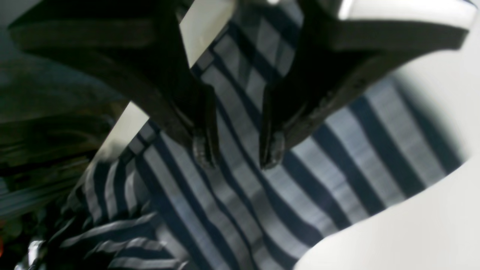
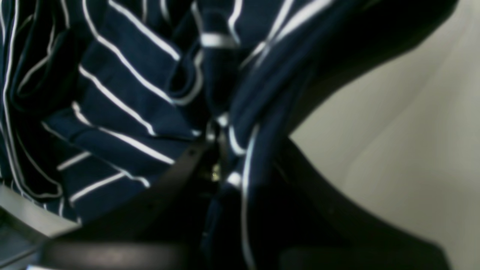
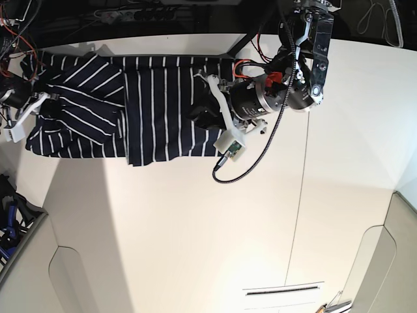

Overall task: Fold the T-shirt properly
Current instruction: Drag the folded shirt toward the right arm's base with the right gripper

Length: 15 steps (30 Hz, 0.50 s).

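The T-shirt [image 3: 156, 104], dark navy with thin white stripes, lies spread along the far left part of the white table, with a sleeve part folded over at its left end. My right gripper [image 3: 49, 107] is at that left end. In the right wrist view it [image 2: 219, 150] is shut on a bunched fold of the T-shirt [image 2: 123, 86]. My left gripper [image 3: 203, 117] is over the shirt's right edge. In the left wrist view its fingers [image 1: 204, 150] stand apart well above the striped cloth [image 1: 243, 210], with the left gripper [image 1: 238, 152] open.
The bare white table [image 3: 195, 228] stretches toward the near side and the right. A black cable [image 3: 254, 156] loops down from the left arm. Wires and cables run along the table's far edge [image 3: 130, 13]. A dark bin [image 3: 13, 222] stands off the left edge.
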Available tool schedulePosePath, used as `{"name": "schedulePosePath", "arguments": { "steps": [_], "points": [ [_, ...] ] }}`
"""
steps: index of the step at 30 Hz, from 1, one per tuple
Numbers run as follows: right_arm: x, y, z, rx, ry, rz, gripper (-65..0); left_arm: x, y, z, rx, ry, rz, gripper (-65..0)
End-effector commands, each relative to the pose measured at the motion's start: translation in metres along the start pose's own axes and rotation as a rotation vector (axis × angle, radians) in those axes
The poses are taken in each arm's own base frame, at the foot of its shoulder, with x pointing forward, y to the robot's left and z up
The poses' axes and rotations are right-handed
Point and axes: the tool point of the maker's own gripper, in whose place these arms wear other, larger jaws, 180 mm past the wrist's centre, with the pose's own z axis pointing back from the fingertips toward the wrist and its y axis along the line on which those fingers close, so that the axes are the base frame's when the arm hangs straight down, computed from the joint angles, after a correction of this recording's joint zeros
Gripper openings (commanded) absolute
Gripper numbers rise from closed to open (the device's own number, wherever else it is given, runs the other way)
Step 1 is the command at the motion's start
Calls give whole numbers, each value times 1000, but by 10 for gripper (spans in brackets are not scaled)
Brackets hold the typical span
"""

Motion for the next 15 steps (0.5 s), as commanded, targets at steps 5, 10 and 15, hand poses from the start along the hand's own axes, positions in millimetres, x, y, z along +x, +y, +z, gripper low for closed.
{"name": "schedulePosePath", "arguments": {
  "steps": [5, 10, 15],
  "points": [
    [48, -36, 46, -82, -122, 30, -650, 10, 1, 5, -3, -36, -25, -455],
    [76, -53, 77, -114, -174, 27, -650, 9, 9, 9, 23, -41, -6, -455],
    [103, -48, 93, -126, -224, 76, -650, -2, 21, 16, 59, -33, 37, -455]
  ]
}}
